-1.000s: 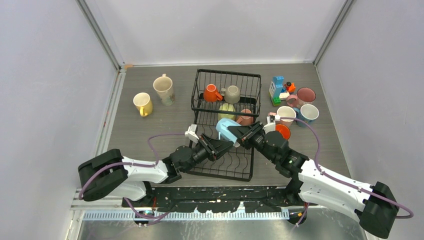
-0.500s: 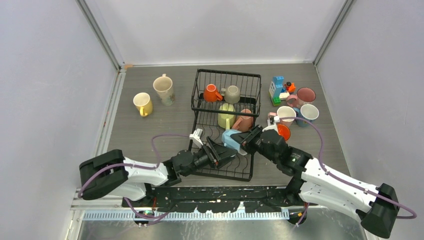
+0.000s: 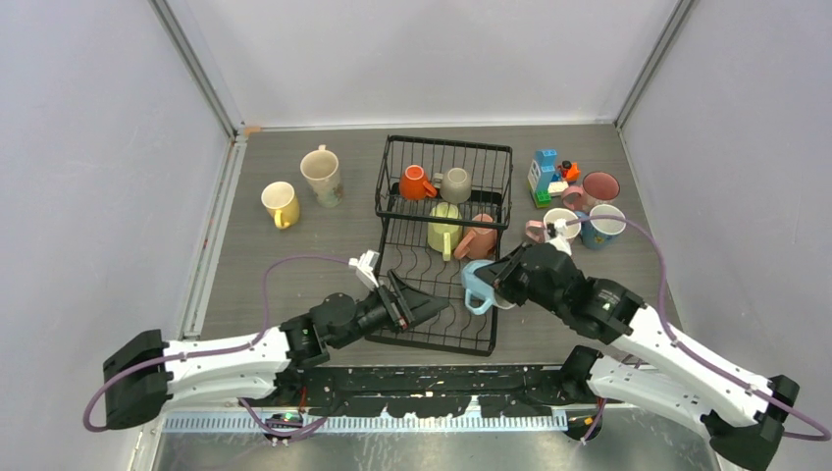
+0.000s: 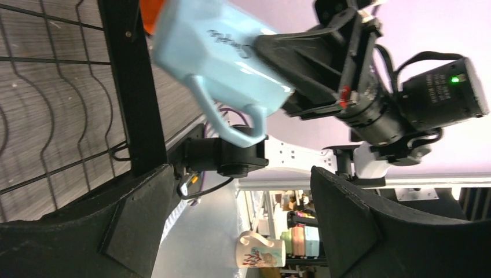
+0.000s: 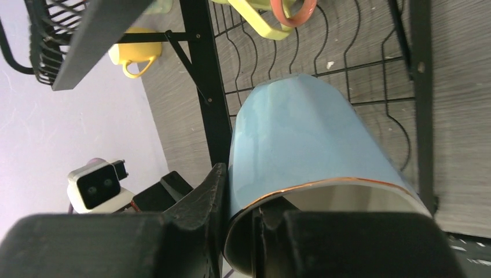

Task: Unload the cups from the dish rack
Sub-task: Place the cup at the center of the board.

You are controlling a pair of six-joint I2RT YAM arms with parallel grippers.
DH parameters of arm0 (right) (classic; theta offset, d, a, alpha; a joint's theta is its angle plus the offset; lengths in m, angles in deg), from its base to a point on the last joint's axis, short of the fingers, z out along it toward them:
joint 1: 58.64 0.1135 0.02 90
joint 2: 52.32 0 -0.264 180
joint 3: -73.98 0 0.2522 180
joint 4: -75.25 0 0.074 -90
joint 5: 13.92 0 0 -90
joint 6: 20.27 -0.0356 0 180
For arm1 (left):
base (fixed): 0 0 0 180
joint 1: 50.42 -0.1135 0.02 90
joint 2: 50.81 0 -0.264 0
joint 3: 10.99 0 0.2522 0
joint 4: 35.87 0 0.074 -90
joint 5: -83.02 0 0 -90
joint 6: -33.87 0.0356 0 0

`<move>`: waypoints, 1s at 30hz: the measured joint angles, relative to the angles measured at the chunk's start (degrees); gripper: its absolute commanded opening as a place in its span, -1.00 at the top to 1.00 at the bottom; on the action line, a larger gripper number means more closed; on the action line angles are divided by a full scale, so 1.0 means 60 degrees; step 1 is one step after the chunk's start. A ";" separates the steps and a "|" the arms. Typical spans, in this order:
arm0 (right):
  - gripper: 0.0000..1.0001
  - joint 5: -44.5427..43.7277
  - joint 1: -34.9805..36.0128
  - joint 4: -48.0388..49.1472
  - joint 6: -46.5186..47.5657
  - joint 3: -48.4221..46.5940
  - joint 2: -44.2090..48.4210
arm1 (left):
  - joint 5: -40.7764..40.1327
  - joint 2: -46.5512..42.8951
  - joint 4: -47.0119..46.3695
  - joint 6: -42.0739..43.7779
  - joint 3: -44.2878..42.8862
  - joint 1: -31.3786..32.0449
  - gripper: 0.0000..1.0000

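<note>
Right gripper [image 3: 498, 279] pinches light blue mug [image 3: 478, 286] by rim, finger inside for firm hold, above dish rack [image 3: 446, 147] 5 o'clock corner. Left gripper [image 3: 424, 306] spread, empty, at 6 o'clock.

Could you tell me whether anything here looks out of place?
Only the colourful toy-block figure at the far right, beside the pink mug: it is no dishware. Nothing looks spilled or broken.

Eleven cups [image 3: 280, 203], one dish rack [image 3: 451, 143], one toy-block figure [image 3: 546, 177].
</note>
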 measured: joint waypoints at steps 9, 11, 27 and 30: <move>0.99 -0.1013 0.0000 -0.3818 0.0605 -0.2335 0.0616 | 0.0084 -0.1260 0.2980 0.1198 -0.0612 -0.0291 -0.87; 0.99 -0.1275 -0.0004 -0.4550 0.0729 -0.2688 0.0594 | 0.0098 -0.1286 0.3402 0.1468 -0.0827 -0.0310 -0.88; 0.99 -0.1202 -0.5060 -0.6535 0.3617 -0.4120 -0.1570 | 0.0820 -0.1300 0.4827 0.2364 -0.1435 -0.0754 -0.89; 0.99 -0.0681 -0.6692 -0.6411 0.4419 -0.4215 -0.1894 | 0.1009 -0.1279 0.4991 0.2419 -0.1639 -0.0801 -0.90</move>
